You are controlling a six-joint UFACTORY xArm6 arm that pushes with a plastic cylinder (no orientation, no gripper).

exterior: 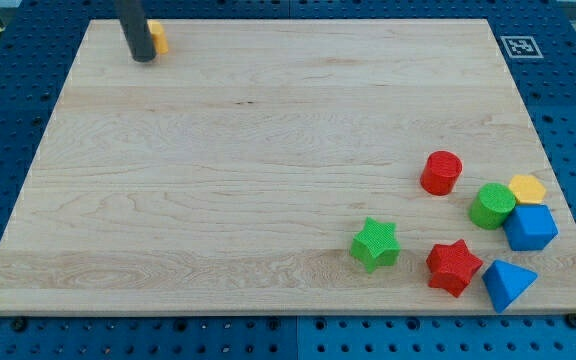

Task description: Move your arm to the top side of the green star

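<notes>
The green star [375, 244] lies on the wooden board [218, 180] at the view's lower right. My tip [143, 58] is at the view's top left, far from the green star. It stands right beside an orange block [157, 38] that the rod partly hides.
Around the green star: a red star [453, 266], a blue triangle [508, 283], a blue block [530, 227], a yellow block [528, 188], a green cylinder [491, 206] and a red cylinder [441, 172]. A printed marker [521, 46] sits at the top right corner.
</notes>
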